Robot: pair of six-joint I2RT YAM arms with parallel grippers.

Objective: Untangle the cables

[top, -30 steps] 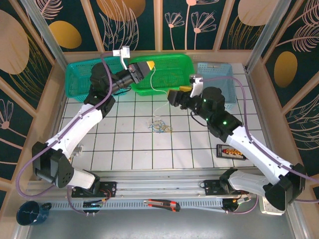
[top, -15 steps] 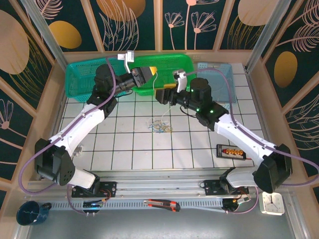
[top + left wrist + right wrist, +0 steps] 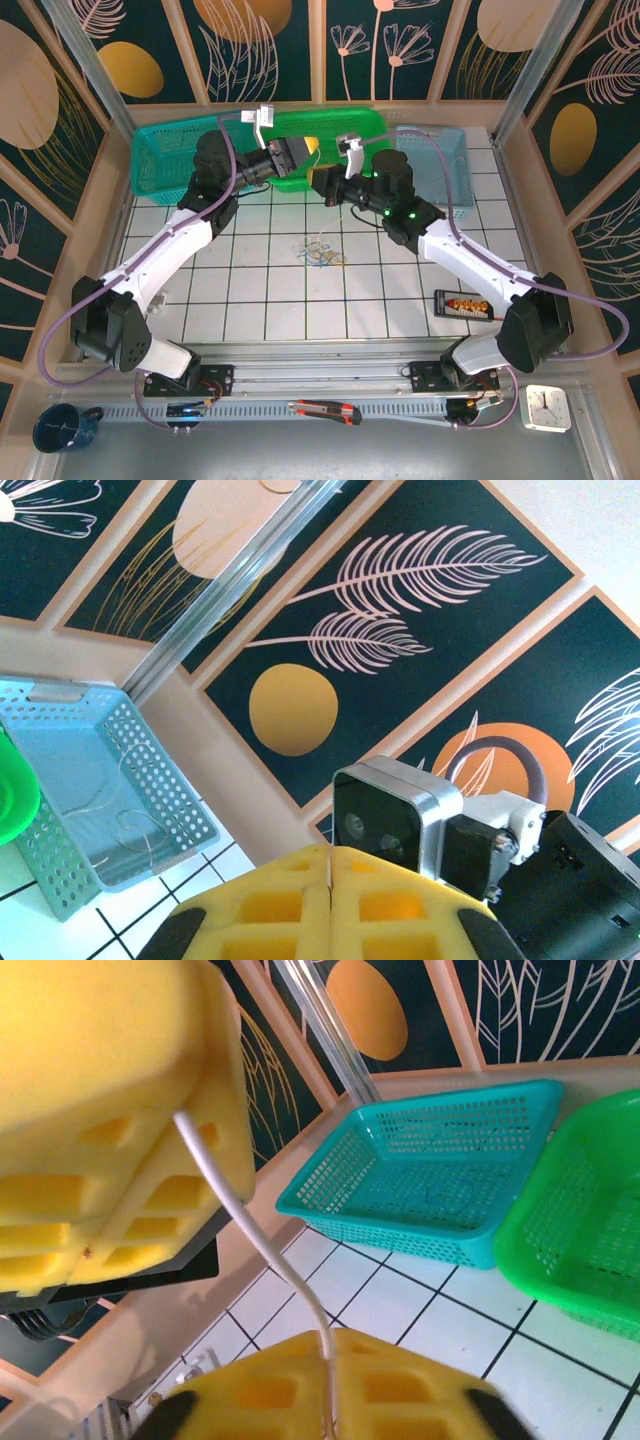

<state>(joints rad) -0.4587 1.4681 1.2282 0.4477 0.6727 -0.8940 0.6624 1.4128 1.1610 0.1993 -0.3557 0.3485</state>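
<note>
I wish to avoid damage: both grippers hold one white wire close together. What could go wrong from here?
The left gripper and right gripper clamp the same white wire on a short span; pulling apart could snap it or let it slip out. They sit very close, so they may collide. The rest of the cables lies on the tiles; lifting might tighten the tangle.

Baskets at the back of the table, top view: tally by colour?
teal basket: 1
green basket: 1
light blue basket: 1
Total: 3 baskets
</note>
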